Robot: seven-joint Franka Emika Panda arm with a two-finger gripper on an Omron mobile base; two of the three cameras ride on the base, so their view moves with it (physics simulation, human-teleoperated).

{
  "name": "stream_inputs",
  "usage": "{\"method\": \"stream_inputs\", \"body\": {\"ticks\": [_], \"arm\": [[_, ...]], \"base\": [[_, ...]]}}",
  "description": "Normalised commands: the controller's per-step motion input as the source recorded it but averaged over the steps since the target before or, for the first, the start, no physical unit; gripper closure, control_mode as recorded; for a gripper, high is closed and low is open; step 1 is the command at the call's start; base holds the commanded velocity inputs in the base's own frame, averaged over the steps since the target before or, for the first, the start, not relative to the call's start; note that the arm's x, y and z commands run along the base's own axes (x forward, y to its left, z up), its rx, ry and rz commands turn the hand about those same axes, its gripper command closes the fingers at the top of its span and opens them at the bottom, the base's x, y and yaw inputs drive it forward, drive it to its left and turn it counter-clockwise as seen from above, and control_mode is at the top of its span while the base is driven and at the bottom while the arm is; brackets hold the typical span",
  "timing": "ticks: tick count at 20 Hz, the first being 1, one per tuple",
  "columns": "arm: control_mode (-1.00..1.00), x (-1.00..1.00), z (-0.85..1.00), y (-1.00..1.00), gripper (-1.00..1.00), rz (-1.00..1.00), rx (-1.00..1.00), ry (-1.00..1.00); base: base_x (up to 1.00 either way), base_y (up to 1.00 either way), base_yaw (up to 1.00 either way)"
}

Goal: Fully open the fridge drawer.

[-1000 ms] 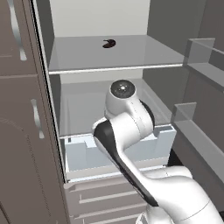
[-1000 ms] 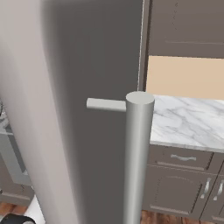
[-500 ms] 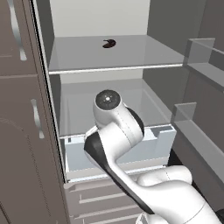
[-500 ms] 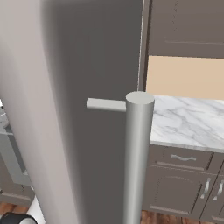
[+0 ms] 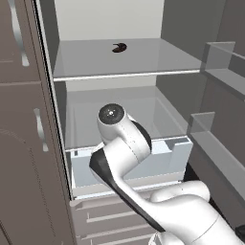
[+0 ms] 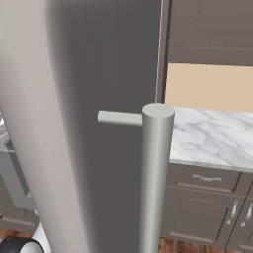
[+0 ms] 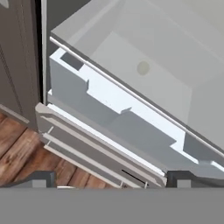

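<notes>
Small, perhaps curved, dark item [image 5: 118,47] on glass shelf [image 5: 143,62]

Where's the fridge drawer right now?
The fridge drawer sits at the bottom of the open fridge in the left base view, under the lower glass shelf and partly behind the arm; in the hand view its notched front wall is ahead of the gripper.

The arm [image 5: 124,153] hides the middle of the fridge drawer [image 5: 167,160]; a small dark item [image 5: 118,47] is unidentifiable.

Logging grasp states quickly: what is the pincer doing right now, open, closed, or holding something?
Pincer: open, fingertips spread wide, holding nothing; the fridge drawer lies ahead, untouched.
</notes>
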Motion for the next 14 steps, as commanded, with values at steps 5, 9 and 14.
{"method": "stream_inputs", "body": {"ticks": [5, 9, 14], "arm": [[-1.0, 0.34, -0.66, 0.0, -1.0, 0.0, -0.02, 0.11], [-1.0, 0.48, -0.32, -0.05, -1.0, 0.0, 0.0, 0.02], [-1.0, 0.36, -0.28, -0.17, -1.0, 0.0, 0.0, 0.0]], "base": [[0.0, 0.0, 0.0], [0.0, 0.0, 0.0], [0.0, 0.0, 0.0]]}}
